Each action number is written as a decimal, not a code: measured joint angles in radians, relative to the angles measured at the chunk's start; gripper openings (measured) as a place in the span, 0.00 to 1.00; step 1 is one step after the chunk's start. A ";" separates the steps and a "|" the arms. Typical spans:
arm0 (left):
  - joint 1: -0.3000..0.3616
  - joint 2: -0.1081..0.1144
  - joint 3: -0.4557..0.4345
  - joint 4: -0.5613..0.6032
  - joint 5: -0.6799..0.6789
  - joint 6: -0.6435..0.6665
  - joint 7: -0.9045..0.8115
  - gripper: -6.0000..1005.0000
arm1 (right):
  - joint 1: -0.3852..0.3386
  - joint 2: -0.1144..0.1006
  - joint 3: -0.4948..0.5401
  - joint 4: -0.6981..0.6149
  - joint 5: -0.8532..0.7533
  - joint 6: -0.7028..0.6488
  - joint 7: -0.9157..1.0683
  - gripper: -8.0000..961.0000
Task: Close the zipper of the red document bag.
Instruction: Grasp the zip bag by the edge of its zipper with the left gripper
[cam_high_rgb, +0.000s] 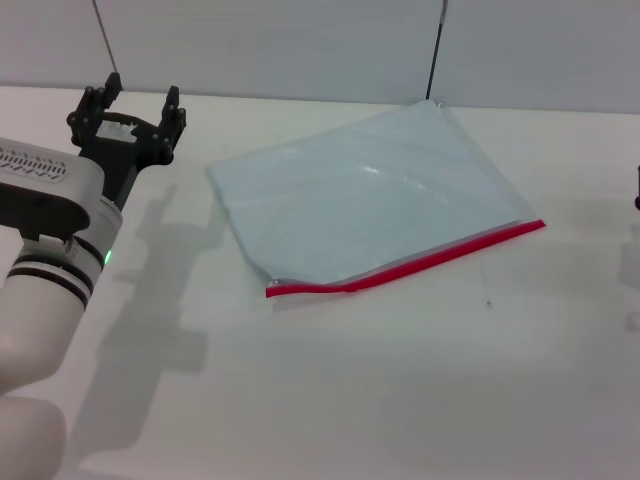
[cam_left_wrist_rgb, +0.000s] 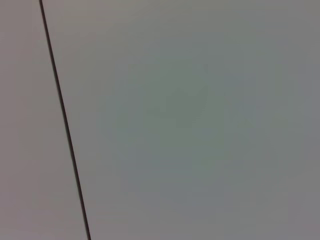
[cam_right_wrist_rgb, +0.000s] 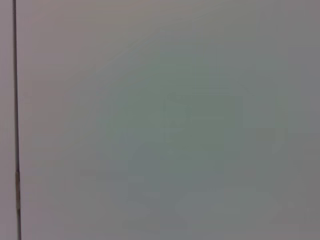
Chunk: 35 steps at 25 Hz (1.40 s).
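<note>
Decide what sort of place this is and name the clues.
Probably a robot test bench: a plain white table backed by blank grey wall panels, holding only the red-zippered document bag, with the left tool open above the table.

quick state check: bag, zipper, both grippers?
bag: flat on the table, untouched, zipper edge toward the robot
zipper: runs the near edge, kinked near its left end; open or closed, cannot tell
left gripper: open, empty, raised left of the bag
right gripper: fingers out of view, only a dark sliver at the right edge
</note>
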 joint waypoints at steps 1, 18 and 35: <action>0.000 0.000 0.000 0.000 0.000 0.000 -0.001 0.69 | 0.000 0.000 0.000 0.000 0.000 -0.002 0.000 0.44; -0.004 0.001 -0.002 0.000 0.000 -0.001 -0.003 0.68 | 0.012 0.000 0.003 -0.006 0.002 -0.019 0.000 0.44; 0.018 0.098 -0.008 0.360 0.040 0.475 0.138 0.68 | 0.012 -0.003 0.003 0.010 0.023 -0.045 0.000 0.44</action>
